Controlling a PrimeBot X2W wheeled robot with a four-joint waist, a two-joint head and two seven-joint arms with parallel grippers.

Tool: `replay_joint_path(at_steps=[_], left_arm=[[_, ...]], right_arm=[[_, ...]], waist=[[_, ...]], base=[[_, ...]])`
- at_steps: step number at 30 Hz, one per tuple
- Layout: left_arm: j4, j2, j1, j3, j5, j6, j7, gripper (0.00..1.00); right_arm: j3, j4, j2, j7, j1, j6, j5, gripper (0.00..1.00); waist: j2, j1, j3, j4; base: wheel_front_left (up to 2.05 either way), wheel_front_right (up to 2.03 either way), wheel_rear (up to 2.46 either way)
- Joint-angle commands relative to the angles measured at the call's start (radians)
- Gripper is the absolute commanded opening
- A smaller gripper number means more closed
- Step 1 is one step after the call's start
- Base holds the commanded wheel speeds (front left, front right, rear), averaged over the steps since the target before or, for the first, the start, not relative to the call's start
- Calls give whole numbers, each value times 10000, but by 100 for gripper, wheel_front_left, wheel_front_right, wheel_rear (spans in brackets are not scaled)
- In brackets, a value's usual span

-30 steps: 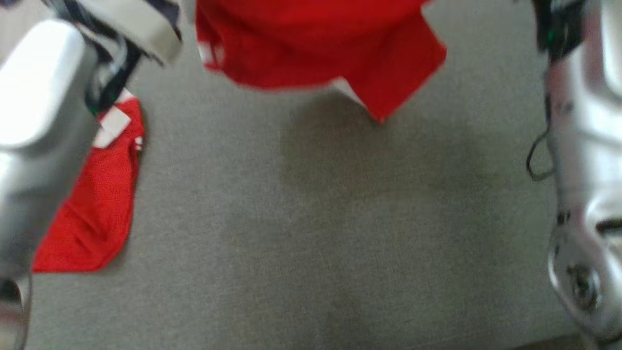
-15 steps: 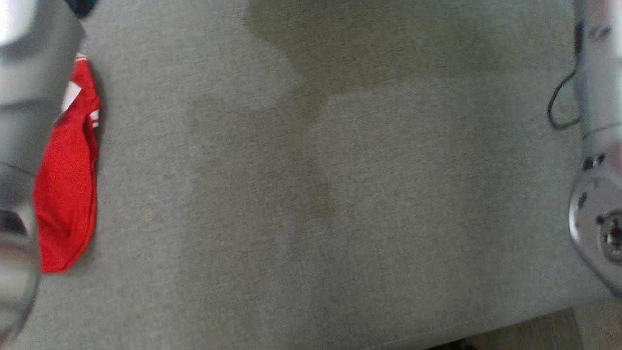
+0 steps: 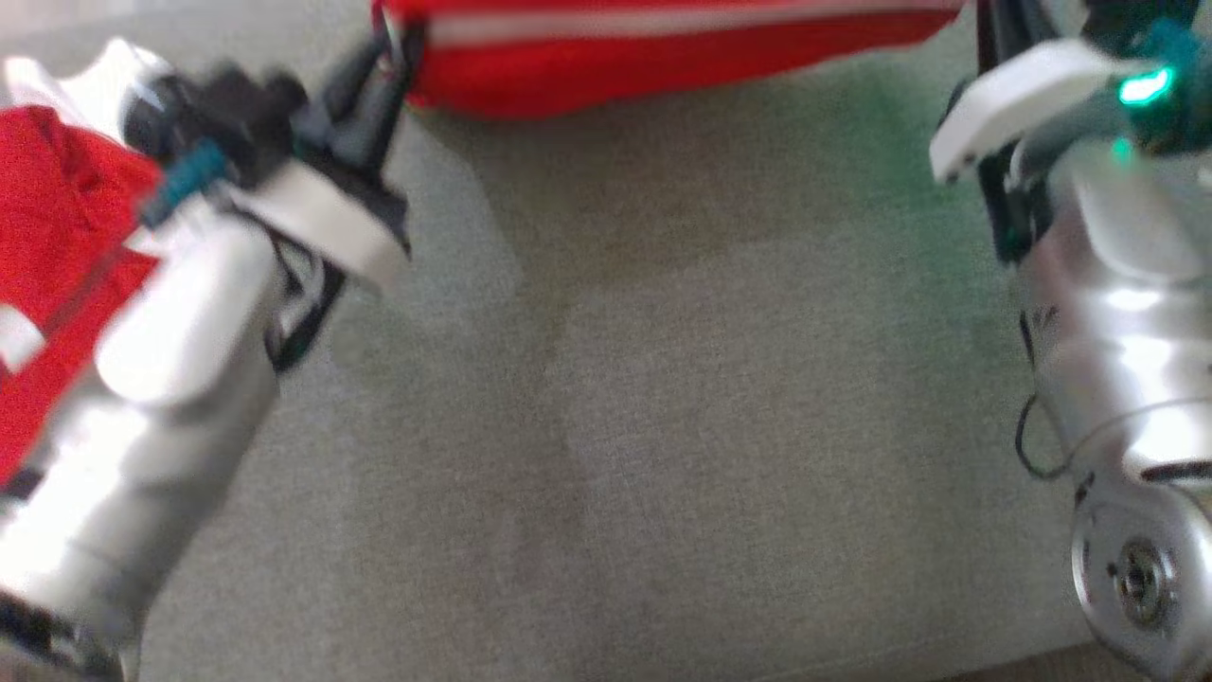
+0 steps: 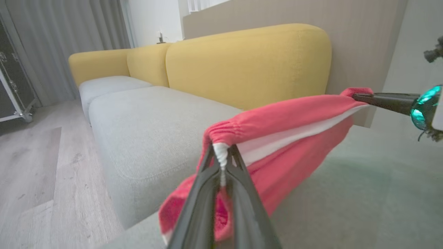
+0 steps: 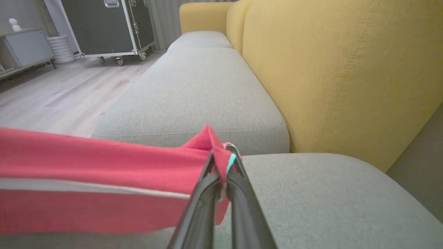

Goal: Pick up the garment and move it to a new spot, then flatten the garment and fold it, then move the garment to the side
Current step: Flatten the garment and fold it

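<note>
Left hand [image 4: 221, 154]: fingers pressed together, pinching the gathered, white-lined waistband at one end of the garment [image 4: 283, 117].

Right hand [image 5: 221, 157]: fingers likewise pressed together, pinching the hem at the opposite end of the garment.

Garment: red with a white stripe, stretched nearly taut between the two hands and held above the grey seat cushion [image 3: 663, 426]. Its loose lower part hangs toward the cushion. Whether the hanging cloth touches the cushion cannot be told. In the head view the garment spans the far side of the cushion, with the left hand at its left end.

A green light [image 3: 1141, 87] glows on the right wrist, above the cushion's right side.

Second item: red cloth [image 3: 47, 218] with white patches, at the cushion's left side, partly hidden behind the silver left forearm [image 3: 161, 407]. It is separate from the held garment.

Beyond the cushion: a yellow backrest [image 5: 346, 69] rises along its rear edge. A further grey seat [image 5: 193, 93] continues in line with the cushion.

Off the cushion's front edge lies pale wood floor [image 5: 52, 93]. Farther off stand a black wheeled case [image 5: 104, 27] and a grey curtain [image 4: 69, 34].
</note>
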Motion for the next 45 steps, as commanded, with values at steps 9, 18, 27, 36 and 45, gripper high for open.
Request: replay_joint_path(at_steps=[9, 18, 27, 36, 45], left_arm=[[-1097, 784, 1950, -902, -65, 22, -50, 0], [-1573, 603, 3484, -1185, -23, 22, -50, 0], [-2133, 277, 4864, -1239, 232, 22, -51, 0], [-2373, -24, 5098, -1334, 142, 70, -51, 0], [-2087, -415, 4648, -1046, -67, 135, -36, 0]], right_arm=[[1347, 981, -507, 346, 1257, -7, 625, 0], [1854, 1161, -1160, 956, 2431, -7, 1616, 0], [2174, 860, -2025, 1154, 3506, -7, 2558, 0], [2174, -196, -2391, 1162, 3926, -7, 2784, 0], [1611, -1211, -2278, 1375, 3768, -7, 2114, 0]], waist=[[0, 3, -1790, 42], [0, 3, -3016, 7], [0, 3, -3670, -220], [0, 3, -3594, -54], [0, 3, -2974, 631]], base=[[0, 0, 0], [0, 0, 0], [0, 0, 0], [0, 0, 0], [0, 0, 0]])
